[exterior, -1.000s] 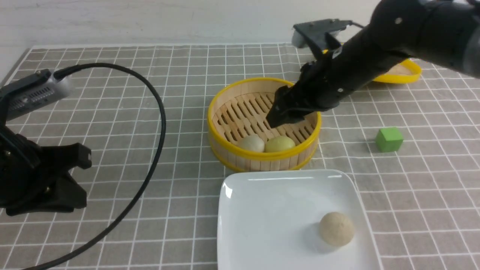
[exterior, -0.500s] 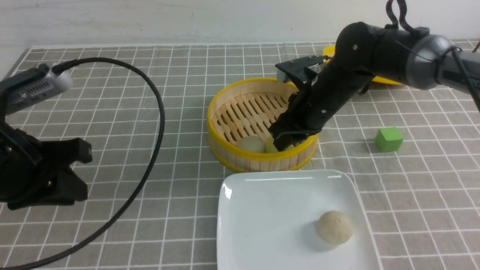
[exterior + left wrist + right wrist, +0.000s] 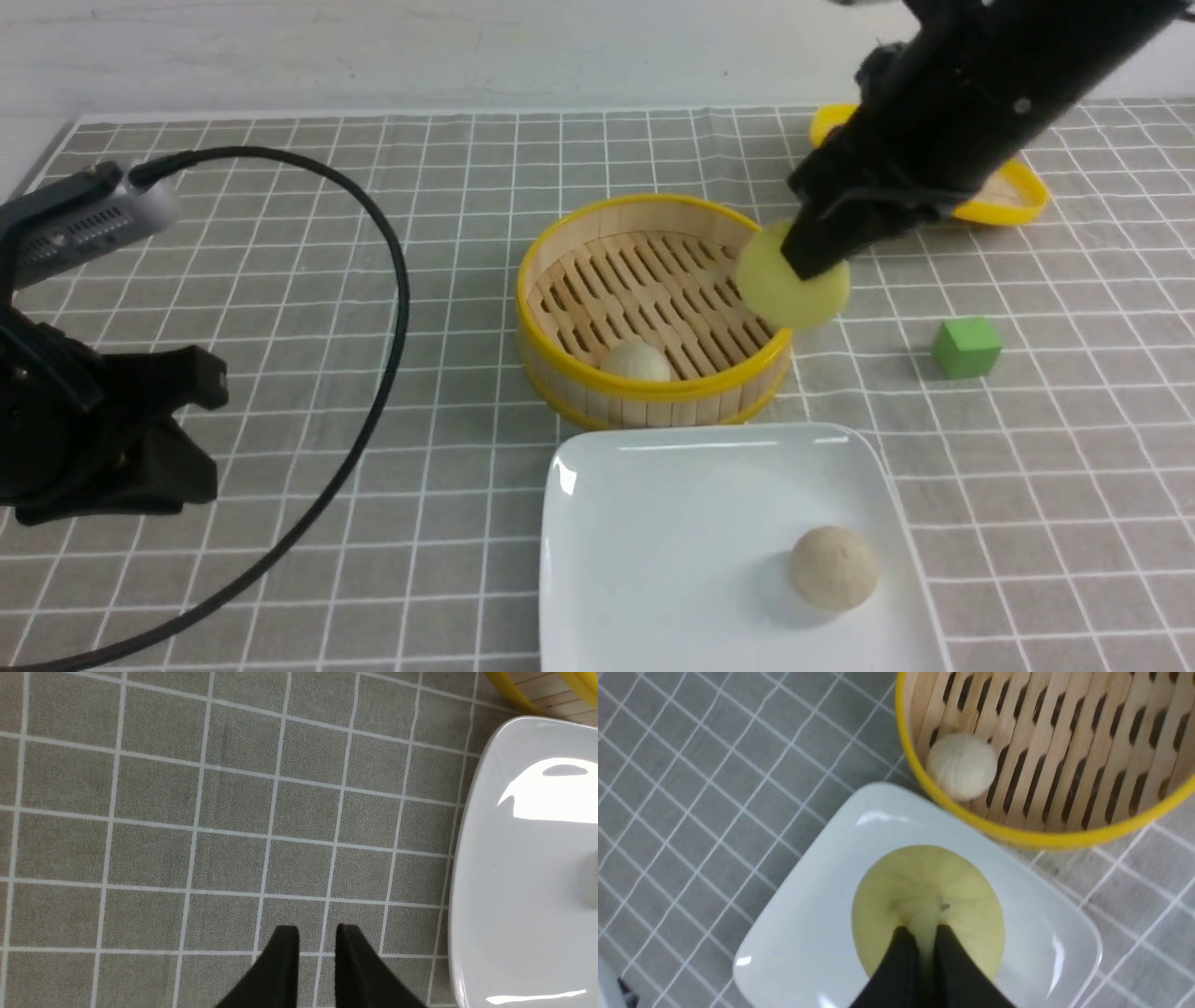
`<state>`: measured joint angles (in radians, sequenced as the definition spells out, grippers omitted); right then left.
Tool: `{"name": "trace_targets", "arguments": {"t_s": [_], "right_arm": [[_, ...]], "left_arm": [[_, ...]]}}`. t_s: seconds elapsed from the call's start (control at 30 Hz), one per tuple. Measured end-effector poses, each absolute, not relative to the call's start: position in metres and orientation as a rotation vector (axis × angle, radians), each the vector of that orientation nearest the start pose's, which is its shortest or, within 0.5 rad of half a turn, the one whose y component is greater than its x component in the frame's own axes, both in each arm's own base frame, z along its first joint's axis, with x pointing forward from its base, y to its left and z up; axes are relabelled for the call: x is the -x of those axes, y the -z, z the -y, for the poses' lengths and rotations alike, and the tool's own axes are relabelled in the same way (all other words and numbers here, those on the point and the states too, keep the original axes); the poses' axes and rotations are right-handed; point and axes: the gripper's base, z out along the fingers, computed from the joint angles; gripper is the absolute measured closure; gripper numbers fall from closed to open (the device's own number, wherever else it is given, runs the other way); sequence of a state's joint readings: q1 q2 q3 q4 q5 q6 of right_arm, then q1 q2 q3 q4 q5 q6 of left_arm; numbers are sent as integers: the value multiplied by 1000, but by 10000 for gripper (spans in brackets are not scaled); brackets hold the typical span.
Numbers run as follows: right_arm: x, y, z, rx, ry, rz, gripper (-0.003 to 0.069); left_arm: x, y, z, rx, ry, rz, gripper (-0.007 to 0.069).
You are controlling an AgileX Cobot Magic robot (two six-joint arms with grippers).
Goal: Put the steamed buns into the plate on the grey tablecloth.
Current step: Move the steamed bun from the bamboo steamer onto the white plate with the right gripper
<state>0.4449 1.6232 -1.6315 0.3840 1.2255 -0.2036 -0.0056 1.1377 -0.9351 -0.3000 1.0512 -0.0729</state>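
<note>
My right gripper point(image 3: 808, 258) is shut on the pale yellow steamed bun point(image 3: 794, 287) and holds it in the air over the right rim of the bamboo steamer point(image 3: 653, 387). In the right wrist view the fingertips point(image 3: 901, 935) pinch that bun point(image 3: 924, 886) above the white plate point(image 3: 808, 933). One off-white bun point(image 3: 635, 359) lies in the steamer near its front wall, also seen from the right wrist point(image 3: 962, 765). A beige bun point(image 3: 834, 567) lies on the plate point(image 3: 700, 441). My left gripper point(image 3: 159, 448) point(image 3: 317, 933) is partly open and empty over the grey tablecloth point(image 3: 280, 373), left of the plate point(image 3: 514, 882).
A green cube point(image 3: 966, 347) sits right of the steamer. The yellow-rimmed lid point(image 3: 1013, 196) lies at the back right, partly behind my right arm. A black cable point(image 3: 397, 299) loops over the cloth on the left. The steamer's rim point(image 3: 1017, 835) stands close behind the plate.
My right gripper dropped into the steamer, shut on the pale yellow bun and lifted it up and to the right. The left arm has barely moved.
</note>
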Motion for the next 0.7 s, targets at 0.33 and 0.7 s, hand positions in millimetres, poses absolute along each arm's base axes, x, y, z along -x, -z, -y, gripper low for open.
{"name": "trace_targets", "arguments": {"t_s": [0.33,0.7], "right_arm": [[-216,-224,-192,867,-551,-2813,539],[-221,-226,-192,991,-427,-2802,193]], "left_arm": [[-200,-307,25,190,420,-2757,455],[-220,-329,34,137,556,-2705,289]]}}
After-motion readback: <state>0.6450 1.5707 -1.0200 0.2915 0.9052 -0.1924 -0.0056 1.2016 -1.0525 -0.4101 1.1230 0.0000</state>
